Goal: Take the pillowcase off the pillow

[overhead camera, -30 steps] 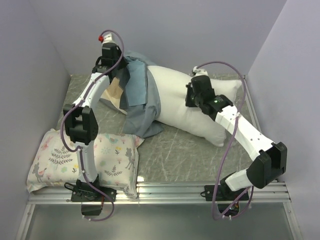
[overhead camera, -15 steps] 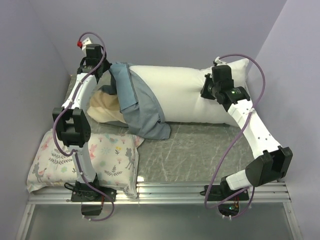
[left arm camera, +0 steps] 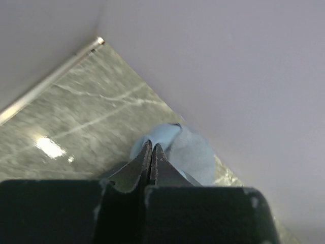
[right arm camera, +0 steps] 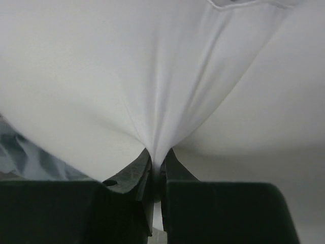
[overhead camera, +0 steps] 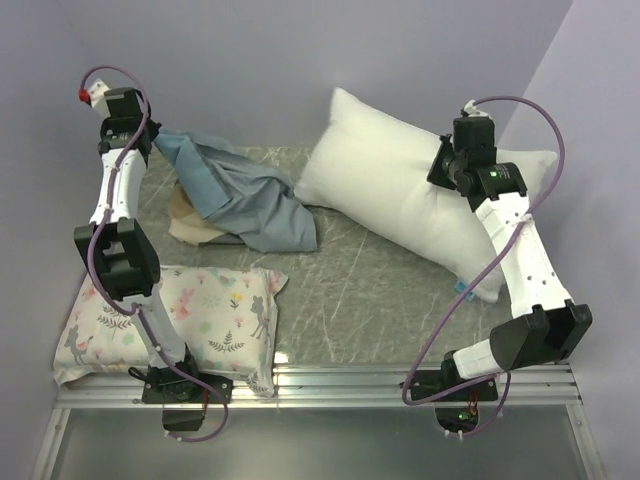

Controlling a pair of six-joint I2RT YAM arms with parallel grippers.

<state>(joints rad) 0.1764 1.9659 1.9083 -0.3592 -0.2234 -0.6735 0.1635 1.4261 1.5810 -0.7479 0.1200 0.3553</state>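
The grey-blue pillowcase [overhead camera: 235,190] hangs from my left gripper [overhead camera: 148,140] at the far left and trails onto the table, a tan striped part [overhead camera: 190,225] showing beneath it. The left wrist view shows my left gripper [left arm camera: 152,148] shut on a fold of the blue fabric [left arm camera: 190,152]. The plain white pillow [overhead camera: 400,195] lies fully out of the case, tilted across the right half of the table, a small blue tag [overhead camera: 461,288] at its near seam. My right gripper [overhead camera: 443,170] is shut on a pinch of the white pillow [right arm camera: 157,101], fabric drawn between its jaws [right arm camera: 157,158].
A smaller floral-and-animal print pillow [overhead camera: 200,315] lies at the near left by the left arm's base. Purple walls [overhead camera: 400,50] close in the back and both sides. The grey marbled table [overhead camera: 370,300] shows between the two pillows.
The pillowcase has come wholly off the pillow. My left gripper pulled it left; my right gripper drew the pillow right, and the pillow now lies tilted, apart from the case.
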